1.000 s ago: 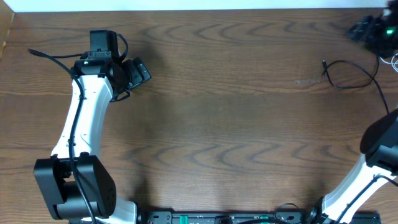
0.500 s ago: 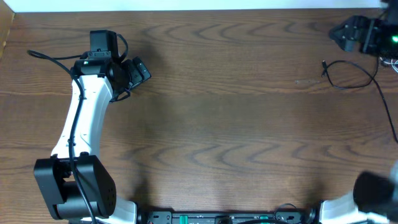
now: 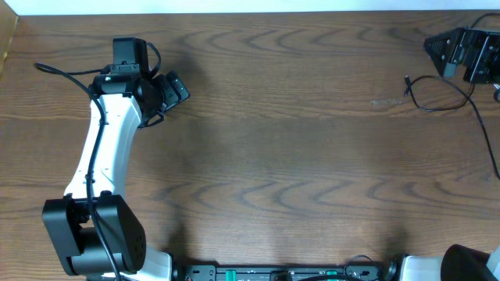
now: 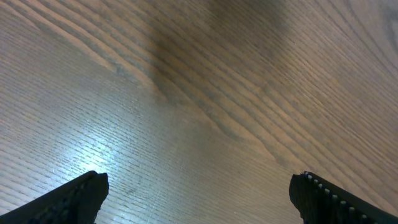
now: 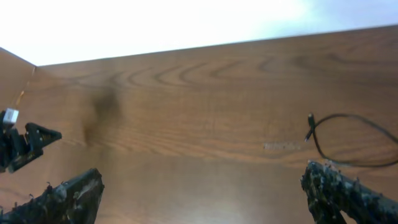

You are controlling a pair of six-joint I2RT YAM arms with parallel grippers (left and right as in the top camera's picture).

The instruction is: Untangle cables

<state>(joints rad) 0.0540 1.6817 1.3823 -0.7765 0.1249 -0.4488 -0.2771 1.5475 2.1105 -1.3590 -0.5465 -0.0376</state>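
Note:
The black cable [image 3: 440,95] lies on the table at the far right. It makes a loop with its plug end [image 3: 407,81] on the left, and the cord trails down along the right edge. In the right wrist view the loop [image 5: 348,142] shows just beyond the right finger. My right gripper [image 3: 437,48] hovers open and empty just behind the loop; it is also open in its own view [image 5: 202,202]. A small pale bit at the right edge [image 3: 497,93] may be the white cable; the rest is out of view. My left gripper [image 3: 176,87] is open and empty, far left, over bare wood [image 4: 199,202].
The wooden table's [image 3: 281,156] back edge meets a white surface [image 3: 250,6]. The left arm [image 3: 101,148] stretches from the front left base up the left side, and it shows small at the left of the right wrist view [image 5: 22,144].
My right arm has swung: its gripper rose at the back right corner, above the cable loop. The lower arm still shows at the front right corner. The left arm stayed still.

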